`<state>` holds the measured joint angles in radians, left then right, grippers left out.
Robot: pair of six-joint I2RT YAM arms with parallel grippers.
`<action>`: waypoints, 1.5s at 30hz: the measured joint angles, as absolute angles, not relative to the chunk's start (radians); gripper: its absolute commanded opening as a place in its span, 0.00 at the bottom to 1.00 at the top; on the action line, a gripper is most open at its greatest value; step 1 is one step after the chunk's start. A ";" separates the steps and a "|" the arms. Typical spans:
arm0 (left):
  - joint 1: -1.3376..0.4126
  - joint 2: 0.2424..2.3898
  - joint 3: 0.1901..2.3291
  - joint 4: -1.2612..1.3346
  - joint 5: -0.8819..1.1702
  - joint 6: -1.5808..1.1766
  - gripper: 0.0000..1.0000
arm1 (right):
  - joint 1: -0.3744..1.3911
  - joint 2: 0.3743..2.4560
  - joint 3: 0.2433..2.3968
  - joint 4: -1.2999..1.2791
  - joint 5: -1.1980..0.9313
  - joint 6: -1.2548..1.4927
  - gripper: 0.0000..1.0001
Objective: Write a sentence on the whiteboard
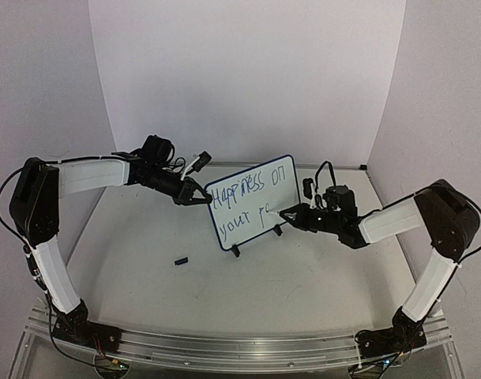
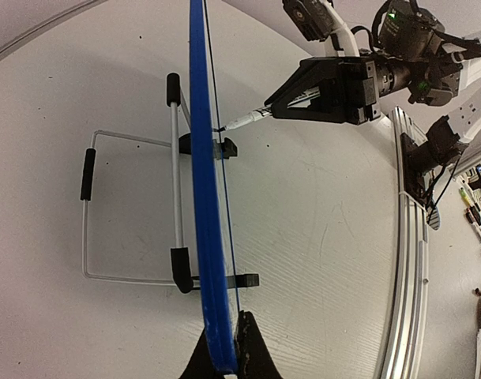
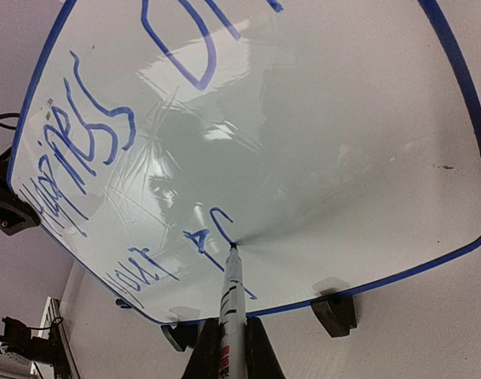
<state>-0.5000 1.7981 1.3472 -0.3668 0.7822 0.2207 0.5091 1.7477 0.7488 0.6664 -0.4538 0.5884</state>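
Blue-rimmed whiteboard (image 1: pixel 252 201) sits clamped in the left gripper (image 1: pixel 199 195), likely to steady it; the right gripper (image 1: pixel 297 215) grips the marker (image 3: pixel 234 296), tip just ahead on the unfinished sentence (image 1: pixel 240 188).

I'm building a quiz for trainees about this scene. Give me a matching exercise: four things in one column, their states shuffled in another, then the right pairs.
Things
1. left gripper
2. right gripper
3. whiteboard
4. small black object

States
A. lies loose on the table, in front of the board
B. shut on the marker, tip at the writing surface
C. stands upright, partly written on
D. shut on the board's side edge

Pairs: 1-D; 2-B; 3-C; 4-A
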 measured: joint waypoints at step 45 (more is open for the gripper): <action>-0.501 1.798 1.348 -0.367 0.781 0.220 0.00 | 0.509 1.742 0.741 0.664 -0.404 0.591 0.00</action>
